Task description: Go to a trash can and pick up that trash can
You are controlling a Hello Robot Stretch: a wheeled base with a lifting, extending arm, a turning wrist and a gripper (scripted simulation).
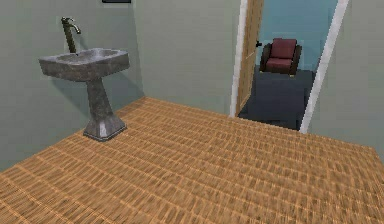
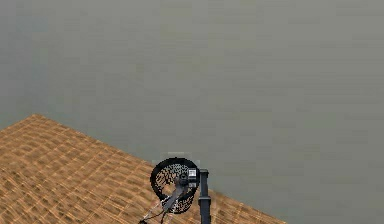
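A round black wire-mesh trash can (image 2: 172, 176) shows in the arm side view, low in the middle, where the wooden floor meets the grey wall. The arm's dark bar (image 2: 204, 203) rises from the bottom edge just beside it. My gripper (image 2: 168, 203) lies right at the can, its thin fingers crossing the can's lower side. I cannot tell whether the can stands on the floor or hangs from the gripper, so I cannot tell whether the gripper holds anything.
A grey stone pedestal sink (image 1: 88, 68) with a tap stands against the wall at the forward view's left. An open doorway (image 1: 285, 70) at the right leads to a room with a dark red armchair (image 1: 283, 54). Wooden floor (image 1: 200, 165) spreads between them.
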